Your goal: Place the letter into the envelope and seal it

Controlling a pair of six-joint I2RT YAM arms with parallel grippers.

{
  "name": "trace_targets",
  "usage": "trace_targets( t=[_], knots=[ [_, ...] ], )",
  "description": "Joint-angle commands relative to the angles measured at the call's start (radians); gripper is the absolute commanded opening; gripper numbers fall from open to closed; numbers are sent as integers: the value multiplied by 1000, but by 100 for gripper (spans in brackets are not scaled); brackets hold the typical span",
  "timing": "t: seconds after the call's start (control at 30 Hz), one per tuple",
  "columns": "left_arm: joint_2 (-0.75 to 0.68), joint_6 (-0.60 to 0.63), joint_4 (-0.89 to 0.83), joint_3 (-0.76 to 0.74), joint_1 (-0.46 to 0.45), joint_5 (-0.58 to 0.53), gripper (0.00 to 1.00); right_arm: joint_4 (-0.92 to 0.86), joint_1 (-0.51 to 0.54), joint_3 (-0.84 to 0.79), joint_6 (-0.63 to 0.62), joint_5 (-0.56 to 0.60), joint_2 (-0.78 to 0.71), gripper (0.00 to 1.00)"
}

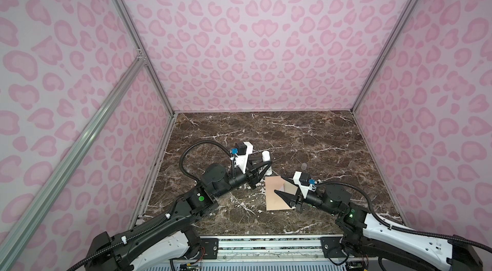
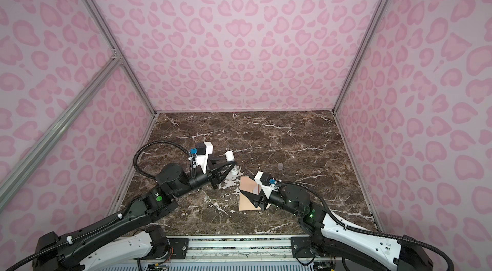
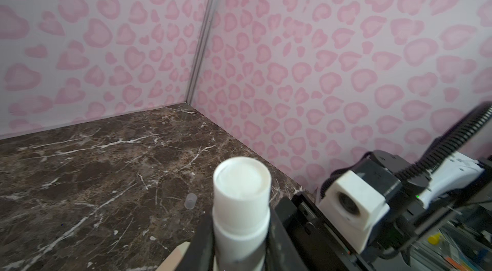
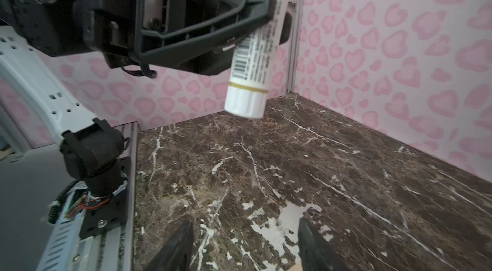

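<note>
Your left fingers (image 1: 267, 163) pinch a white glue stick (image 1: 265, 155), held upright with its top uncapped, just past the envelope's far left corner. Your right fingers (image 1: 281, 185) are spread, hold nothing and hang over the envelope (image 1: 273, 184). It lies flat on the tabletop (image 1: 292, 136), about midway across and nearer the front edge. A paler patch shows on it; you cannot tell whether that is the letter. A clear cap (image 1: 304, 167) stands just behind.

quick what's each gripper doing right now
left gripper: closed on the white glue stick, held off the table.
right gripper: open, holding nothing, above the envelope.
</note>
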Motion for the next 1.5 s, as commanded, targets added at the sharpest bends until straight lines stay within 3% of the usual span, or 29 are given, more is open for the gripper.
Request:
trace_targets(
  t=[0.0,0.13,0.43,0.67,1.03,1.47],
  knots=[
    [26,-11,59,6,-17,-195,11,223,53,-31,-90,216,48,63],
    [98,-8,105,26,-67,-307,11,388,116,-20,-160,359,169,59],
    [176,-48,191,28,-103,-428,11,610,118,41,-184,469,392,55],
    [202,-56,215,35,-108,-430,11,653,119,77,-182,472,486,51],
    [206,-61,217,28,-113,-418,11,646,116,115,-185,497,532,33],
    [190,-58,240,7,-112,-380,11,597,117,134,-142,490,485,17]
  ],
)
